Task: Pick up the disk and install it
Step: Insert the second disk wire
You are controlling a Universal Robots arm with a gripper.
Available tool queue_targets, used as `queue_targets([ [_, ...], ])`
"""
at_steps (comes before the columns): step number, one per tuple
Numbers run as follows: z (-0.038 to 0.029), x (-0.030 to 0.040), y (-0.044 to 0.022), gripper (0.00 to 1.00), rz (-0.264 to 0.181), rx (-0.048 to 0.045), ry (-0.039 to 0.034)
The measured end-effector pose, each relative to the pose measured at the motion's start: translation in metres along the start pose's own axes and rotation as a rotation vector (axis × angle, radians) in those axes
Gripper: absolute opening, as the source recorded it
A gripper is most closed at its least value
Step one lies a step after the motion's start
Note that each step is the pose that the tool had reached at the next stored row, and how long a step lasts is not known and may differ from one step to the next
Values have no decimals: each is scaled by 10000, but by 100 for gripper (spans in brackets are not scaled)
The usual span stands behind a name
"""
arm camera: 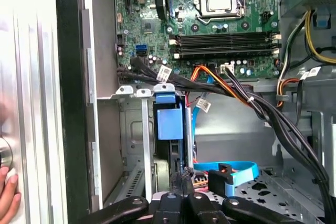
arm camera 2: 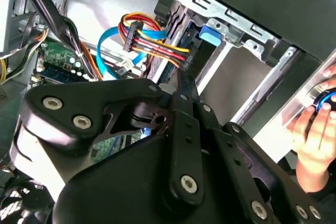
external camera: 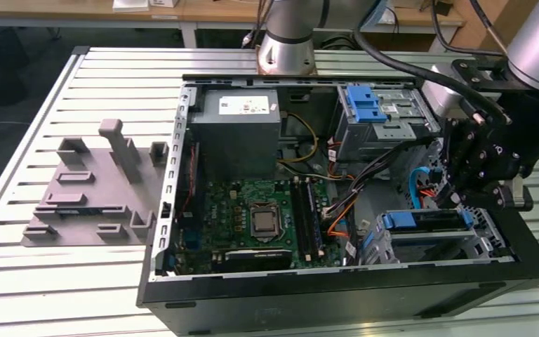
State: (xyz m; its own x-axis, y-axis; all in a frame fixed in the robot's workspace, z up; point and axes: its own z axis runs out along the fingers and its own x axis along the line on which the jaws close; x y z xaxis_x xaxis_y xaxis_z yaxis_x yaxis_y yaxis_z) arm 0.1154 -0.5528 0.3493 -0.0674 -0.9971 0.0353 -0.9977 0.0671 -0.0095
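**Gripper down by the drive bay inside the computer case**

On the exterior view's left I see a grey stand on the metal table. Next to it sits the open computer case. Inside is the green board and a grey power box. Further right, my gripper hangs over the drive bay near the case's corner.

In the first wrist view the fingers look pressed together, right by the blue frame edge of the disk, which stands in the bay. I cannot tell if they pinch the disk or just touch it. A person's hand rests outside the case in the second wrist view.
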Motion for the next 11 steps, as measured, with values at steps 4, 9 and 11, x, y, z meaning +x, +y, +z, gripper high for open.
queue_targets([
  [4, -8, 7, 96, 11, 1, 39, -3],
  [9, -56, 12, 153, 11, 1, 70, -4],
  [11, -96, 13, 160, 11, 0, 70, -6],
])
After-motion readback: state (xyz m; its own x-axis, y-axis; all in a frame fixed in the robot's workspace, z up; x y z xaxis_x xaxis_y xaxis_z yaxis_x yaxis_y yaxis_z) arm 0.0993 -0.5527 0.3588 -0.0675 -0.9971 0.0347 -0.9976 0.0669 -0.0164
